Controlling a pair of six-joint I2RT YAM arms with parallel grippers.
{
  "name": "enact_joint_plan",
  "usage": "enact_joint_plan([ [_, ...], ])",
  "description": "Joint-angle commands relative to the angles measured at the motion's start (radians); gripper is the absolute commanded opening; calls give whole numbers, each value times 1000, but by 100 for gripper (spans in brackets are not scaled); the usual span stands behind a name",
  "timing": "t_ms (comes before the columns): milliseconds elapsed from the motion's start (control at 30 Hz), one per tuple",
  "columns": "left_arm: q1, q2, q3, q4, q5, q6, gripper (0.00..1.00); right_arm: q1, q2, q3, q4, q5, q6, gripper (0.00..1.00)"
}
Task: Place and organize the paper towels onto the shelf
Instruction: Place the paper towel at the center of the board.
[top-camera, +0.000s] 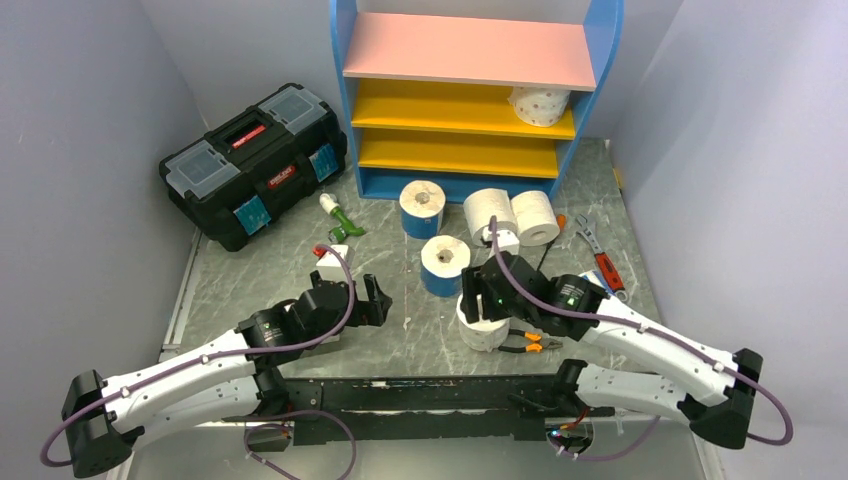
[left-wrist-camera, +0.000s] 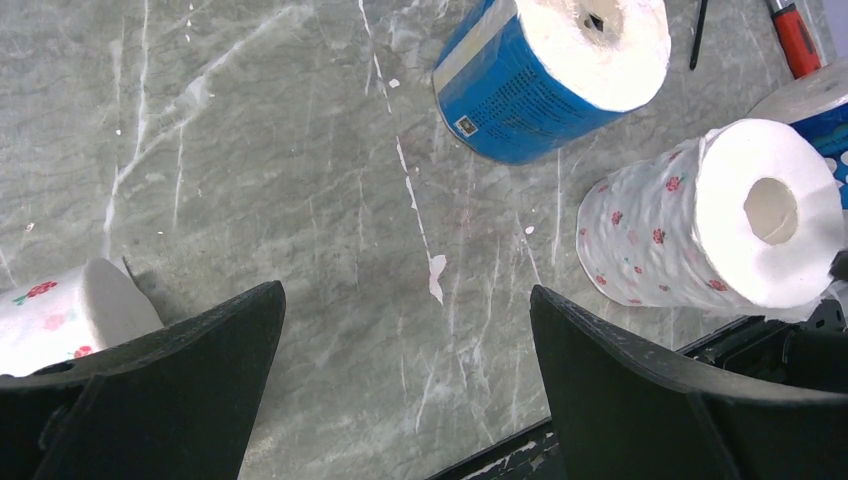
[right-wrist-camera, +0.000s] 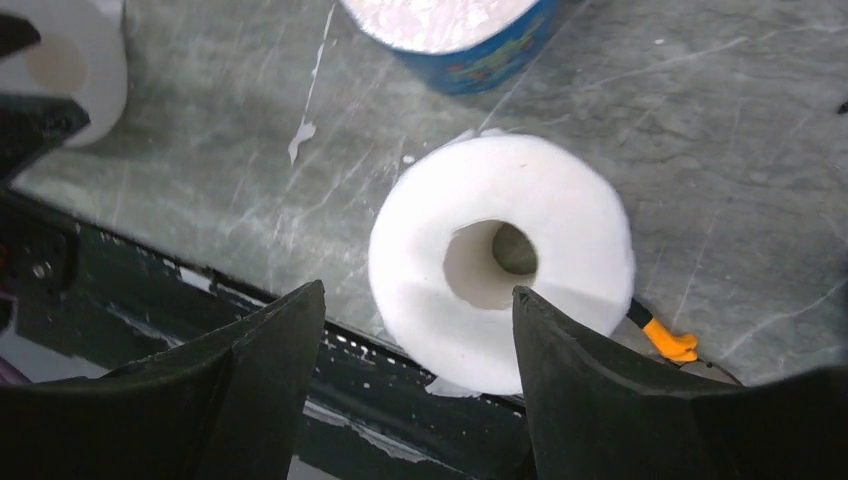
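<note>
Right gripper (right-wrist-camera: 420, 295): black fingers part-spread above an upright flower-printed white roll (right-wrist-camera: 540, 210) standing on the table. Left finger is clear of it; right finger overlaps its rim, contact cannot be told. Nothing gripped.

Left gripper (left-wrist-camera: 405, 300): spread wide, empty, over the grey veined tabletop (left-wrist-camera: 300, 150).

The white roll is soft and cylindrical, with a round hollow core.

One pink-dotted roll (top-camera: 540, 103) sits on the shelf's (top-camera: 470, 50) upper yellow board, at the right end. Two blue-wrapped rolls (top-camera: 421, 208) stand on the table in front.

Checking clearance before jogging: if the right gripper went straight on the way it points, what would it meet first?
The white paper towel roll standing on end directly beneath the right gripper. Depth is unclear, but nothing else shows in between.
</note>
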Motion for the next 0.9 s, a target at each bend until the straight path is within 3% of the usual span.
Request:
enact_joint_plan([
  [0,-3,-16,8,24,-7,9,99,80,36,49,-15,42,-65,70],
  [233,-3,-32,-2,17,-7,3,99,81,51,74,-156,321,151,67],
  [400,-3,-40,-17,33,-6,5,99,-24,-55,24,-129,255,257,71],
  [500,-3,-34,-23,47,-3,5,99,-28,-117,21,-150,295,465,66],
  [600,-3,-23,-25,61,5,4,99,-31,-192,23,-133,299,530,61],
  [633,-3,-19,-25,65,9,4,99,-32,-227,8,-105,287,516,67],
  [667,-3,-15,-24,67,12,4,99,-32,-263,-17,-70,260,478,91],
  [700,-3,-12,-23,67,13,3,99,-32,-304,-49,-30,235,440,99],
  [767,-3,-10,-21,67,14,1,99,-37,-371,-106,2,207,433,100],
  [867,-3,-11,-28,76,18,-3,99,-65,-268,-51,-175,210,512,99],
])
